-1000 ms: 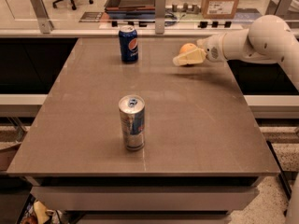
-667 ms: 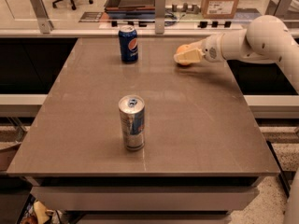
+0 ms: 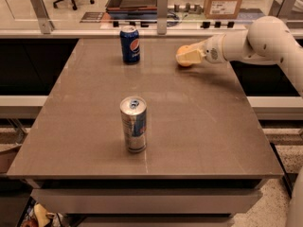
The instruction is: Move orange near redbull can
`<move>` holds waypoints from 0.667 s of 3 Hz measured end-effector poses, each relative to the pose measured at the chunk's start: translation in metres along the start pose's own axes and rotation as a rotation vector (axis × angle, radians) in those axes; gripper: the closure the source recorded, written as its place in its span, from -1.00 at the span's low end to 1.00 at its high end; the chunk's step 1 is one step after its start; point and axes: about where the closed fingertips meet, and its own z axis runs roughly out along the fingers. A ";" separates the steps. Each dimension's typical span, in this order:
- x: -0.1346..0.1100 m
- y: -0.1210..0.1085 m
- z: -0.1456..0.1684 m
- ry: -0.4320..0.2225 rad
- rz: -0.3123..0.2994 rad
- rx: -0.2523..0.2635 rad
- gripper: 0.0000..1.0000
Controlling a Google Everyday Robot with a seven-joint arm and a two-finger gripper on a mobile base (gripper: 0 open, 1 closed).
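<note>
Pincer [image 3: 189,56] at round orange [image 3: 181,61], matte table [image 3: 203,126] far-right.

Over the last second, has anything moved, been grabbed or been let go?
The gripper closed around the orange. The gripper stays at the orange on the far right part of the table. The redbull can stands near the front as before, and the Pepsi can is still at the back.

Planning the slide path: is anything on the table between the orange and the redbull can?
Nothing visible. The gripper is at the orange near the far right edge of the table; bare surface runs from there to the redbull can. The Pepsi can stands well left of that line.
</note>
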 end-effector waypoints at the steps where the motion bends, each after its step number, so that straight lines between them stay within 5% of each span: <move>1: 0.000 0.002 0.003 0.001 0.000 -0.005 1.00; 2: -0.001 0.004 0.001 -0.034 0.008 -0.046 1.00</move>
